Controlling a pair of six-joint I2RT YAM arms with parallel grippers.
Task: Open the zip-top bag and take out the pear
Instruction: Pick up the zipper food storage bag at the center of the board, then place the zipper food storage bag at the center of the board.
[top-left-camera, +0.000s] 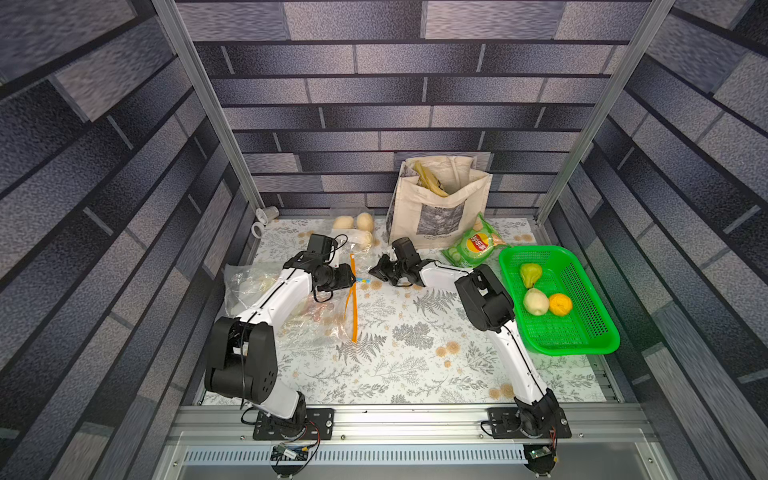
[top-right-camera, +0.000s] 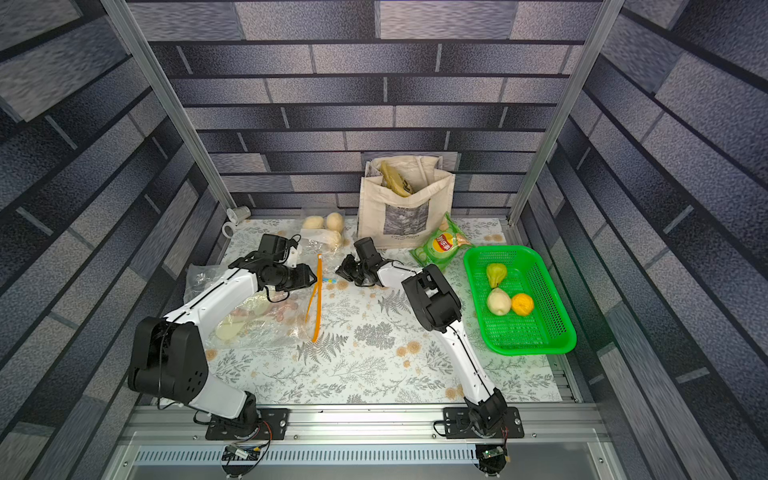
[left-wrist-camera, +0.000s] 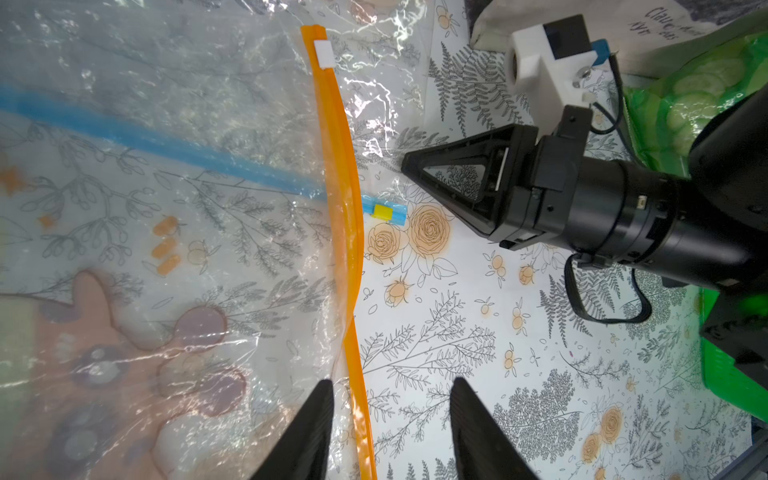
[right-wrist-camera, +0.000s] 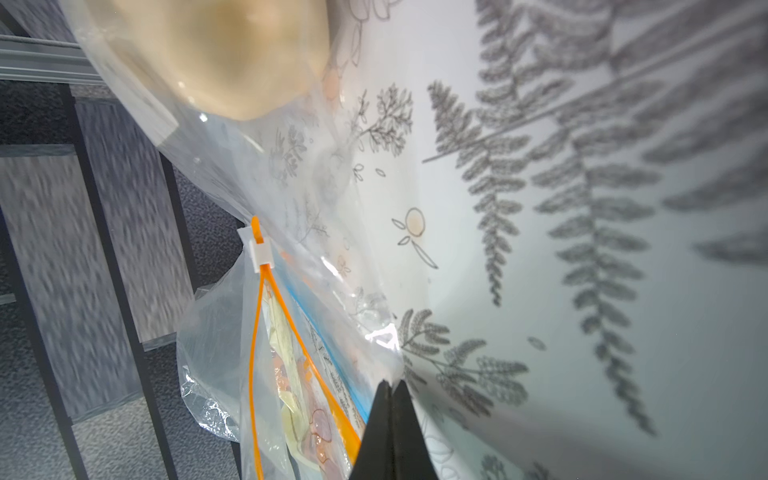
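Crinkled clear plastic bag (top-right-camera: 266, 328) with a stiff orange zip strip (left-wrist-camera: 345, 208) lies on the flower-printed cloth (top-left-camera: 415, 353); a smooth pale pear (top-right-camera: 230, 329) sits in the green basket; left gripper (left-wrist-camera: 391, 381) gapes astride the strip; right gripper (right-wrist-camera: 390, 384) is pressed together at the film's edge.

The zip-top bag (left-wrist-camera: 249, 257) is glossy crinkled plastic, the tote (top-left-camera: 436, 208) matt cloth, the basket (top-left-camera: 557, 324) shiny plastic.

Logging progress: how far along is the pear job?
Done: the orange zipper strips of the clear zip-top bag gape apart, white slider at one end. In hand: the open left pincer straddles a strip; the right pincer is shut by loose clear film. Left: the pale pear is still in the basket.
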